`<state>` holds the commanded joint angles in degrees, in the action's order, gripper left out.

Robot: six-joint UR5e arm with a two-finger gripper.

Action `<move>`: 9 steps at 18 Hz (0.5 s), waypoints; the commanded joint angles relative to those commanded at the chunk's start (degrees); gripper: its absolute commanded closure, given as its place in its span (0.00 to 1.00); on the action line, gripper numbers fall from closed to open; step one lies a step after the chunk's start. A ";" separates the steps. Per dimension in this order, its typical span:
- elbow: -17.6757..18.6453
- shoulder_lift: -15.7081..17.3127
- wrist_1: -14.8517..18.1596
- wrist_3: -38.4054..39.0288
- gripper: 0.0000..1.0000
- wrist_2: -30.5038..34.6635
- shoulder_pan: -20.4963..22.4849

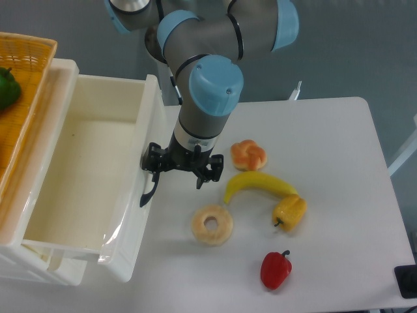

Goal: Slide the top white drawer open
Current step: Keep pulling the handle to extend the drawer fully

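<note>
So the wide glossy cream-white plastic top drawer point(85, 176) is pulled well out of its cabinet at the left side of the white table point(339, 195), and you can see right down into its bare inside. Its curved black handle point(149, 192) sticks out from the front wall, pointing toward the middle of the table. The grey-and-light-blue robot arm point(205, 98) comes down from the top of the shot and its black two-finger gripper point(174, 175) sits just beside the drawer front, right at the handle. The left finger looks like it's touching or hooked by the handle, the other finger hangs free to the right, so the jaws stand apart and aren't squeezing anything as far as I can tell

Up in the top left corner there's an orange wicker basket point(29, 72) on top of the cabinet with something green point(6, 88) in it. Scattered on the table right of the gripper: a knotted bread roll point(249, 154), a yellow banana point(259, 185), a yellow bell pepper point(290, 212), a pale ring-shaped donut point(212, 225) and a red bell pepper point(275, 270) nearest the front edge
</note>
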<state>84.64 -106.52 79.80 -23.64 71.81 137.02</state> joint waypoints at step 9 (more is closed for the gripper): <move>0.35 0.09 0.09 -0.09 0.00 -1.94 1.67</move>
<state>84.99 -106.44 79.90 -23.73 69.87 138.69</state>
